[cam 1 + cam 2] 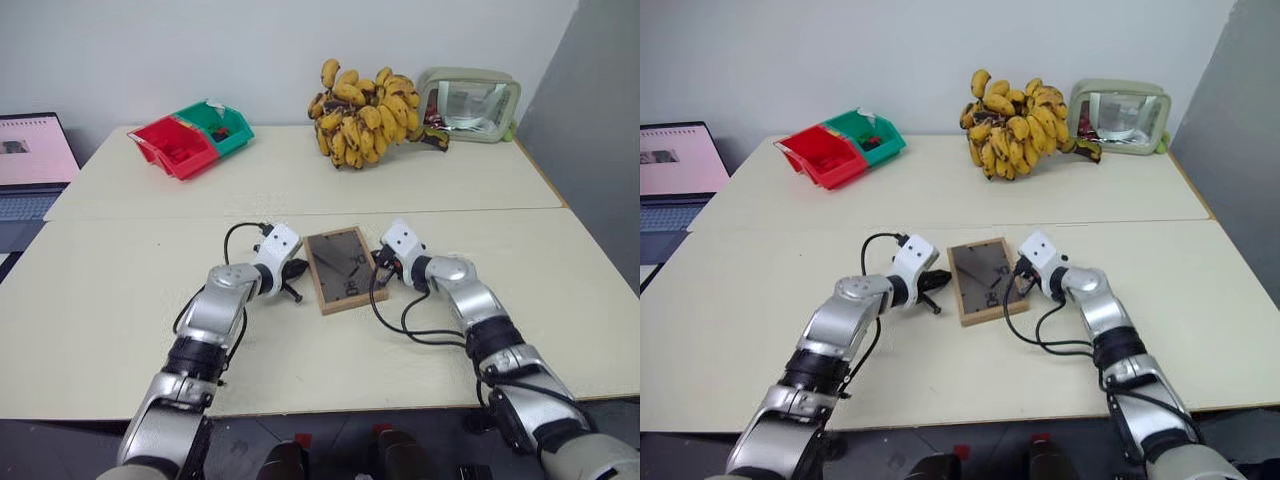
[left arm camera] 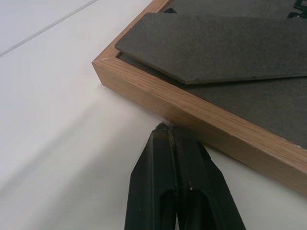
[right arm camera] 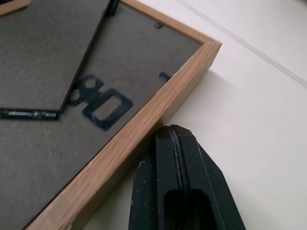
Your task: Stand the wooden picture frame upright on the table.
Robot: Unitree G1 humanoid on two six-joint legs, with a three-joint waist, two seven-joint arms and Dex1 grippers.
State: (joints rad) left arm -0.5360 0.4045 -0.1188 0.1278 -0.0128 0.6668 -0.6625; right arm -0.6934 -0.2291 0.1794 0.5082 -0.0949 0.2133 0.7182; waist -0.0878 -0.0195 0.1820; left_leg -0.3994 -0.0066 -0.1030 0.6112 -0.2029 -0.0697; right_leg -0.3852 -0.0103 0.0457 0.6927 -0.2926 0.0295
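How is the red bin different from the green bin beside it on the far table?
The red bin is red and sits nearer the robot and further to its left; the green bin is green and sits further back, to the right. The red bin looks somewhat larger than the green bin. Both are open-topped plastic bins, touching side by side, set at an angle.

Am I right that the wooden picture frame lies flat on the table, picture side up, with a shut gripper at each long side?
Not quite: the wooden picture frame lies back side up. The right wrist view shows its dark back panel, hanger and fold-out stand. The rest holds: it lies flat on the table, with the shut left gripper and right gripper at its long sides.
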